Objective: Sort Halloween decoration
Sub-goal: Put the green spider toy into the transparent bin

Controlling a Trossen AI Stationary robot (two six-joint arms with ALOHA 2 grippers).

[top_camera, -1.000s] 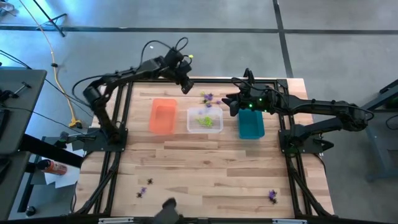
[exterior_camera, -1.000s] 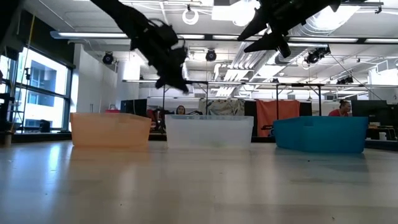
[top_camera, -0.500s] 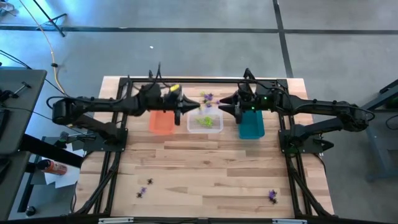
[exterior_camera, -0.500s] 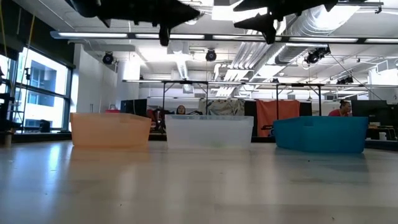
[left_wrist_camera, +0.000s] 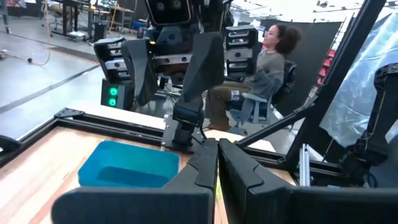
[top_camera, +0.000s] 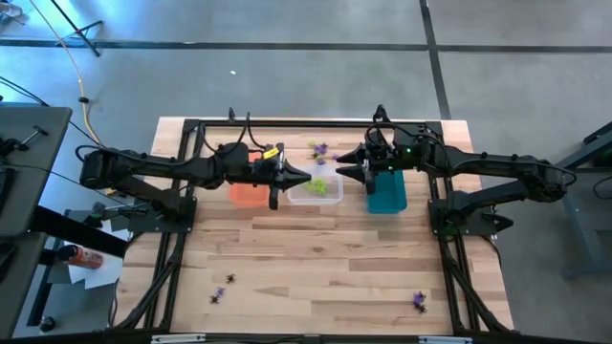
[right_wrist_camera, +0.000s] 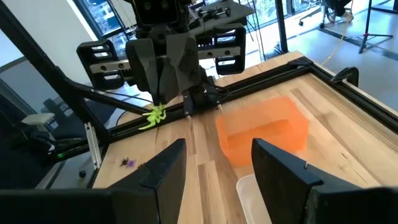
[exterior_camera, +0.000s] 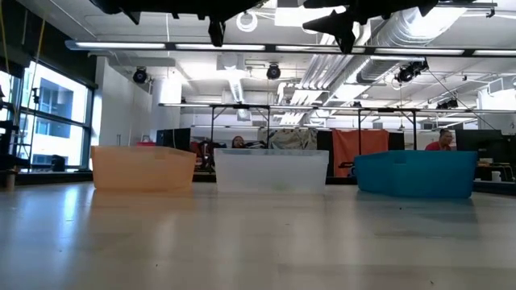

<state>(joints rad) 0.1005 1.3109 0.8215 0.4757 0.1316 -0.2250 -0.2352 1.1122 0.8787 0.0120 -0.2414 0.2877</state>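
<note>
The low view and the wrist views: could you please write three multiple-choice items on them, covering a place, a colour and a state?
1. Where in the row does the clear bin stand?
A. at one end
B. in the middle
C. apart from the row

2. What colour is the spider in the left gripper?
A. purple
B. black
C. lime green

3. How is the right gripper?
A. open, holding nothing
B. shut on a spider
C. shut on a bin wall

Answers:
1. B, as it stands between the orange bin and the teal bin.
2. C, as green legs stick out of the shut fingers.
3. A, as its fingers stand apart with nothing between them.
</note>
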